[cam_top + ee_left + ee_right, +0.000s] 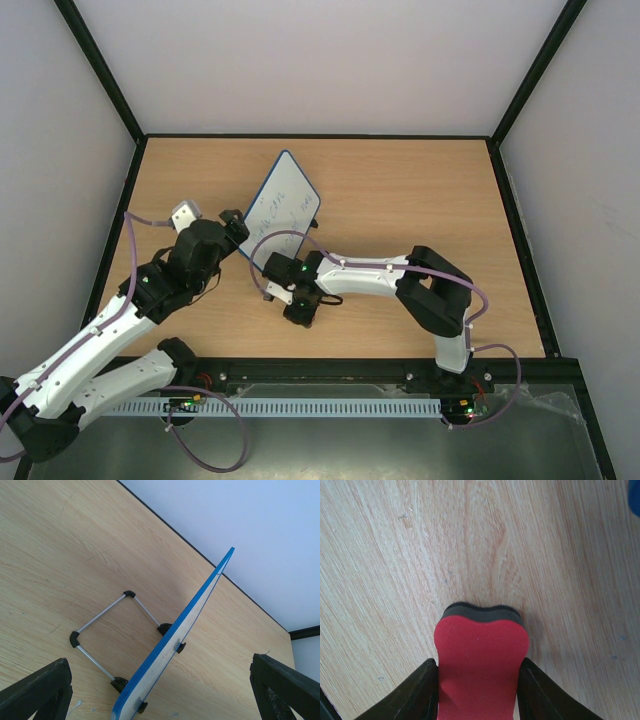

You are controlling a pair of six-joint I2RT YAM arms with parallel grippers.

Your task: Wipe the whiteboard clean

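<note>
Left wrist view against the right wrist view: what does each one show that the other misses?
Only the left wrist: the whiteboard, seen edge-on with its blue rim, propped on its wire stand, and the left gripper with its fingers wide apart at the lower corners. Only the right wrist: the red eraser, dark felt at its far end, clamped between the fingers of the right gripper. A blue speck in its top right corner is too small to name. Both: the wooden table.

Writing point(277, 214) on the whiteboard point(292, 190): too small to read from the top view. Left wrist view gets the whiteboard nearly edge-on, low corner cut off. Near end of the eraser point(481, 665) cut off between the right fingers point(410, 695); from above it's hidden under that wrist.
</note>
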